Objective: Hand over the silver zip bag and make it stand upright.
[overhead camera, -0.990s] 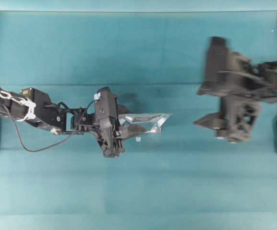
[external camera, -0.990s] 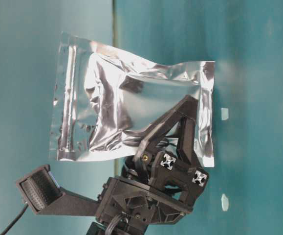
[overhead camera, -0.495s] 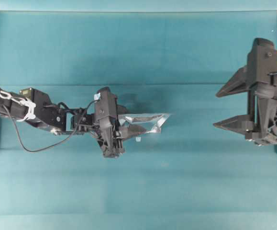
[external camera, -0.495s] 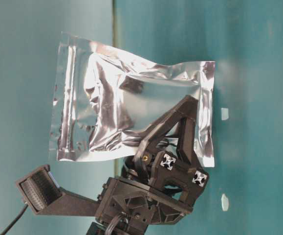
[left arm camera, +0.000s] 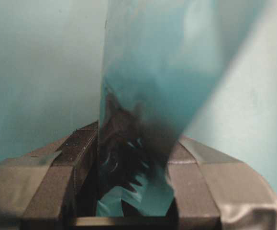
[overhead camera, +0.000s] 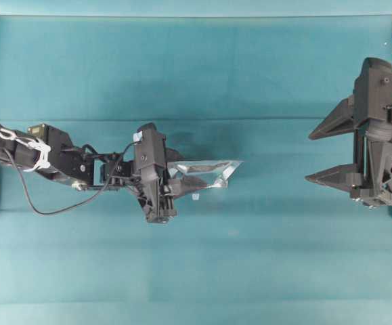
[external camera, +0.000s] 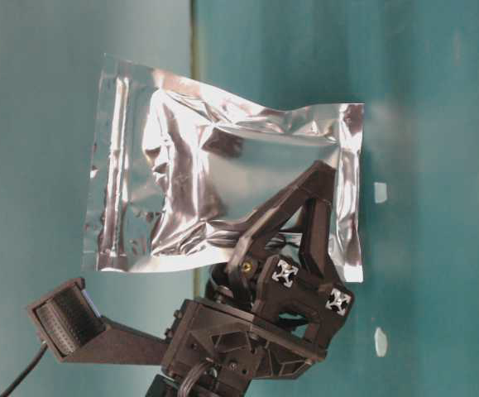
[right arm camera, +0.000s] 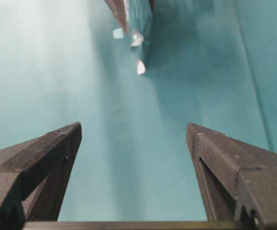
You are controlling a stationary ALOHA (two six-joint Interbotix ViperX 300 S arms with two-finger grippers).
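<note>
Silver zip bag [overhead camera: 206, 173] | held on or above the surface [overhead camera: 196, 68] (which, cannot be told) at mid-scene, edge-on, free end toward right for the taking | left pincer [overhead camera: 170, 183] clamped on its left end | right pincer [overhead camera: 328, 152] far right, spread wide, empty, facing it

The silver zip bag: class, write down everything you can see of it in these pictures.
The silver zip bag is a shiny, crinkled foil pouch, roughly rectangular, with flat sealed edges and a zip strip near one end. Its middle is puffed and mirrors the teal around it. The left gripper is shut on one end and holds it on edge, a thin sliver from overhead, pointing towards the open right gripper, which is well apart from it. Whether it touches the table cannot be told.
</note>
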